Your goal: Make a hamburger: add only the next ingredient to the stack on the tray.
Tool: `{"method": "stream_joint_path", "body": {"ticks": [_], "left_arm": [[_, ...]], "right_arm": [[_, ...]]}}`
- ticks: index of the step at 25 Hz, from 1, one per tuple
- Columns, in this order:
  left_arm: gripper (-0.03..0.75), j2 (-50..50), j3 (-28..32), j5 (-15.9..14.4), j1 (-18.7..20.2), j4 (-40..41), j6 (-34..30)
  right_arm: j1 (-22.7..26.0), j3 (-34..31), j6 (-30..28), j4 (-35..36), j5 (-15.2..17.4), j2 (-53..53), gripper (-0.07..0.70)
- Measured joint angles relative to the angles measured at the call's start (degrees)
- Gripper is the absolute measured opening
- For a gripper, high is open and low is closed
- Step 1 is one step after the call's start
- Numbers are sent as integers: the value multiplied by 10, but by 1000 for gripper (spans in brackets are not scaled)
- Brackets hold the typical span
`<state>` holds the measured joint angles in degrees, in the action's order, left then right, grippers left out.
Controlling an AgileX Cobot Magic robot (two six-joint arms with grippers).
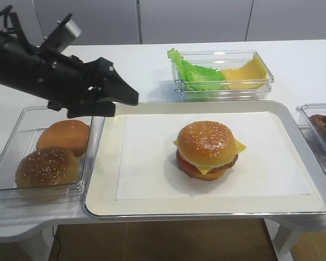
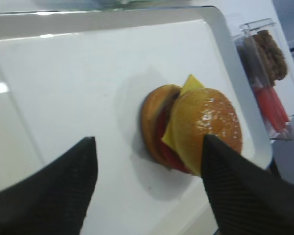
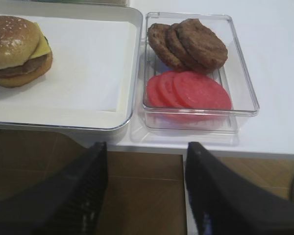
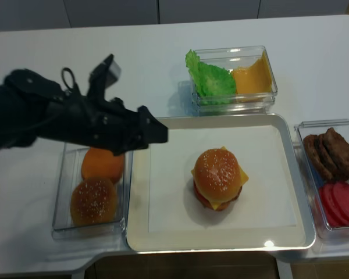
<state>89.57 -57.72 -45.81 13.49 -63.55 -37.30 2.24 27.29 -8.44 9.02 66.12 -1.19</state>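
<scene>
I am seeing the sesame bun top [image 1: 206, 143] already sitting on the stack [image 1: 207, 163], squarely over the cheese, whose yellow corners are poking out at 3 and 9 o'clock; the finished hamburger is resting near the center of the paper liner of the tray [image 1: 293, 133]. My left gripper [image 1: 125, 97] is hanging empty with its jaws spread wide, above the tray's left rim at about 10 o'clock from the burger and well apart from it; in its wrist view the 2 fingers [image 2: 63, 186] are framing the burger from above with the right one overlapping the bun. The bun bin [image 1: 5, 163] is lying just left of the tray, touching its rim, holding 1 seeded bun [image 1: 46, 167] and 1 smooth bun [image 1: 65, 136]. At 12 o'clock the lettuce and cheese bin [image 1: 223, 73] is standing just beyond the far rim. At 3 o'clock the patty and tomato bin [image 3: 235, 63] is sitting just beside the right rim. My right gripper [image 3: 146, 196] is waiting open and empty off the table's near edge.
</scene>
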Motion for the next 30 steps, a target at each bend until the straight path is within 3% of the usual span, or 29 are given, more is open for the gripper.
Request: {"method": "stream_joint_path", "body": {"ticks": [9,19,24,30], "left_arm": [[488,-84,0,-50,-101,255,153],[458,-150,0,-129,-211,404,207],[457,-198,0,-159,-231,488,243],[452,-255,0,-184,-232,498,249]], "right_arm": [[0,0,0,0,0,0,388],[0,0,0,0,0,0,388],[0,0,0,0,0,0,388],[0,0,0,0,0,0,388]]}}
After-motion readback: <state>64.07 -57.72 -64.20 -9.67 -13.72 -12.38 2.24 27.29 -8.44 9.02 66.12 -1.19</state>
